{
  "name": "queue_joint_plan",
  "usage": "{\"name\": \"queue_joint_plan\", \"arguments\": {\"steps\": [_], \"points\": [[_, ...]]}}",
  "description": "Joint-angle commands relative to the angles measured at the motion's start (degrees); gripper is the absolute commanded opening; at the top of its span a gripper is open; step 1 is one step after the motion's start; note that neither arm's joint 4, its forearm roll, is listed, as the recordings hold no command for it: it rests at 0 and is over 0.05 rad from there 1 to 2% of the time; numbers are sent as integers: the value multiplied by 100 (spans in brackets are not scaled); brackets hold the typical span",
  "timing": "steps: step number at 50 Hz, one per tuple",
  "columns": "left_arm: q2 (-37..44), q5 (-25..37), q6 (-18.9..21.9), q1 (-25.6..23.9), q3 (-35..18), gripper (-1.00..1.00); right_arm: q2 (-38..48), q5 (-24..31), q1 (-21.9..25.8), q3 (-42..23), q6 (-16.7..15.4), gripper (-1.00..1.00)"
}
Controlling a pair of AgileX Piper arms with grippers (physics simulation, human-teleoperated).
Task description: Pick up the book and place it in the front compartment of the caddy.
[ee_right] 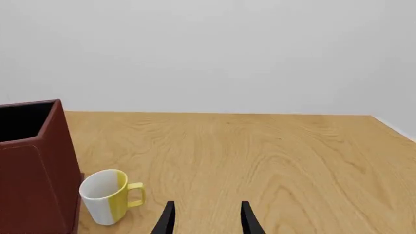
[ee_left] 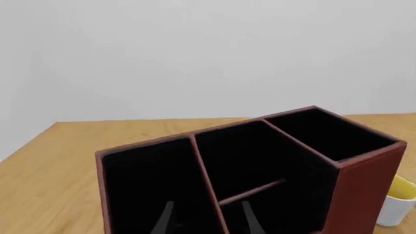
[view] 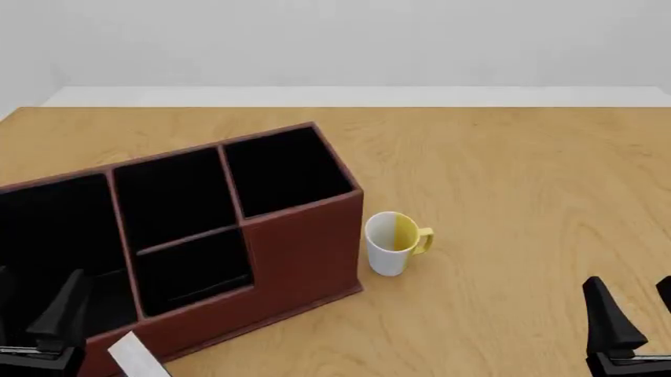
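The reddish-brown caddy (view: 298, 251) is set upright and angled on the tabletop (view: 504, 181); its black-lined front compartment (view: 173, 196) is seen empty; only a pale corner of the book (view: 138, 357) is shown at the caddy's near base.

Book (view: 137, 357) mostly beyond frame edge

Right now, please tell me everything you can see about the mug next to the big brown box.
The mug is white with one yellow side and a yellow handle. It looks like glazed ceramic. It stands upright on the wooden table, its opening up, and no contents show. It sits close beside the box, at the box's right end in the front view. Whether it touches the box cannot be told. Neither end effector is near it.
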Motion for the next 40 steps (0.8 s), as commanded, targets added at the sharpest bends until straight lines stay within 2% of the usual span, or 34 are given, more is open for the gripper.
{"name": "queue_joint_plan", "arguments": {"steps": [1, 6, 10, 11, 12, 21, 25, 30, 31, 33, 36, 40], "points": [[1051, -697, -63, -375, -200, 100, -2, 15, 4, -9, 9, 100], [1135, -649, 485, -805, -360, 100, -1, 11, 4, -1, 17, 100], [1308, -538, 598, -1205, -479, 100, -3, 7, 5, -4, 1, 100], [1361, -554, 756, -1188, -483, 100, -2, 11, 4, -1, 14, 100], [1219, -448, 939, -1413, -497, 100, -2, 6, 4, 2, 10, 100], [1055, 720, 870, -2300, -1240, 100, -3, 4, 6, -2, -7, 100], [1046, 955, 1237, -2454, -1419, 100, -4, 11, 7, -10, -12, 100], [1387, 1104, 1494, -2888, -1585, 100, -2, 2, 6, 2, -4, 100], [1396, 1172, 1496, -3007, -1644, 100, -2, -1, 7, 1, -13, 100], [1602, 1451, 1219, -3480, -1868, 100, -1, 7, 6, -2, 0, 100], [1726, 1589, 1538, -3703, -1951, 100, -1, 2, 7, 1, -6, 100], [1811, 1853, 1482, -4015, -2172, 100, -1, 16, 6, -8, 6, 100]]}}
